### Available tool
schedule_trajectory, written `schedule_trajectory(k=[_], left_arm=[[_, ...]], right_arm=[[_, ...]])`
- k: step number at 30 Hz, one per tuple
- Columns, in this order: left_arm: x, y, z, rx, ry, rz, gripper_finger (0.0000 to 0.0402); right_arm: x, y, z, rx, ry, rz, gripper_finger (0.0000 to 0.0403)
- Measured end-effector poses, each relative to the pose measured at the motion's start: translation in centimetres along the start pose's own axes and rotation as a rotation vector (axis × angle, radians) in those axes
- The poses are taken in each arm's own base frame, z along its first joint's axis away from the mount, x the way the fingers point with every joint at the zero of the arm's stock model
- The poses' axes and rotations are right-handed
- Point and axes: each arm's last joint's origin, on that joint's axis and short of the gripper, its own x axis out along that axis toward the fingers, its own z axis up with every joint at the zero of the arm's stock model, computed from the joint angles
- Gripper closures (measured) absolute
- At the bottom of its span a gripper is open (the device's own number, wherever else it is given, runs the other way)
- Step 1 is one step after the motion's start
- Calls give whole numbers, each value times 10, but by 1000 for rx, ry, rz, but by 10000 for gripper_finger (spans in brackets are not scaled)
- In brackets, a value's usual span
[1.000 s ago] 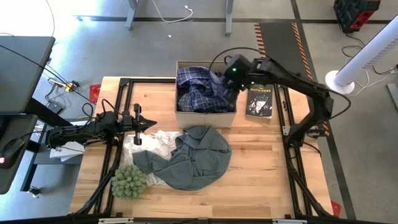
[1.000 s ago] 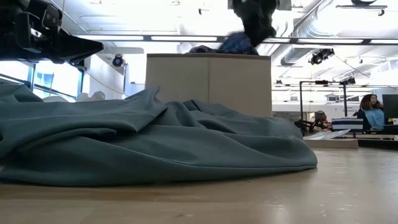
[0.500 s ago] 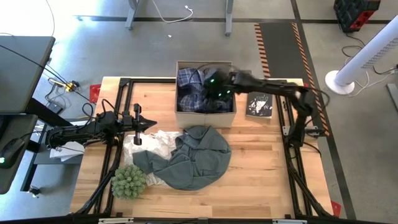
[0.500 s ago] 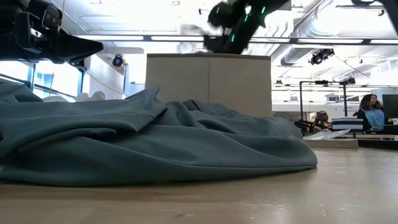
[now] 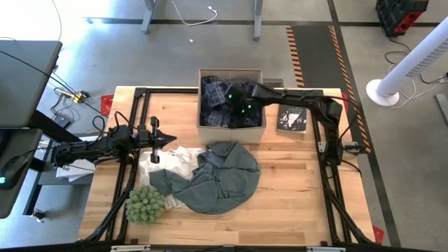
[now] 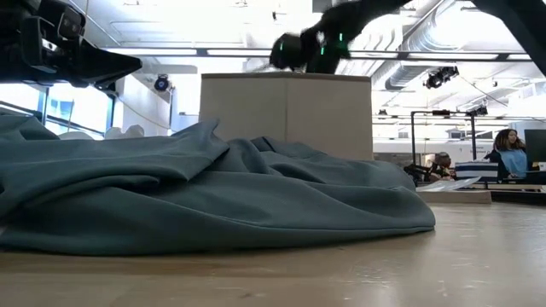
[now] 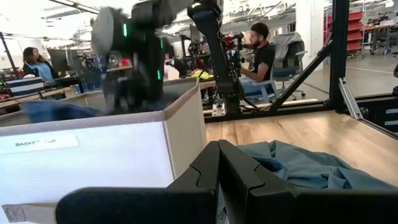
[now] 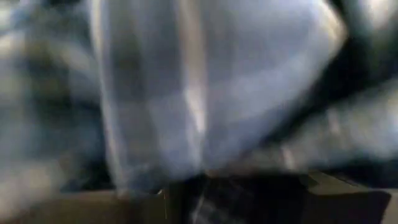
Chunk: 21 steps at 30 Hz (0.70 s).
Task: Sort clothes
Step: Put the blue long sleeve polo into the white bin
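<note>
Right gripper [image 5: 234, 105] is reaching down into the open brown cardboard box [image 5: 231, 133] at 12 o'clock on the table, right over the blue-and-white plaid garment [image 5: 212, 112]; its fingers are partly open; can't tell if it has anything. Left gripper [image 5: 168, 140] waits at 9 o'clock, fingers pressed together, holding nothing. At 6 o'clock from the box lies a grey-green crumpled garment [image 5: 217, 178], partly over a white one [image 5: 171, 159].

Low view: that garment [image 6: 213, 196] fills the foreground, box [image 6: 286, 111] behind.

Right wrist view: just blurry plaid fabric [image 8: 186, 93].
</note>
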Motion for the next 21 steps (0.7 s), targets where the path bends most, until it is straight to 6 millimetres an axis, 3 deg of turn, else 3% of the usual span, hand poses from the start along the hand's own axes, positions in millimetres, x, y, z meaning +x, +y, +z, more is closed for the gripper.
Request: schedule_trajectory(k=[5,8,11,13,16,21], left_arm=[[0,0,0,0,0,0,400],[0,0,0,0,0,0,400],[0,0,0,0,0,0,400],[0,0,0,0,0,0,400],[0,0,0,0,0,0,400],[0,0,0,0,0,0,400]], right_arm=[[-87,-2,22,57,-69,23,240],[-118,-3,30,76,-121,-33,240],[-136,0,42,23,-258,-65,240],[-135,3,51,-29,-355,-51,240],[-115,5,65,-39,-483,10,240],[-48,3,69,61,-534,43,240]])
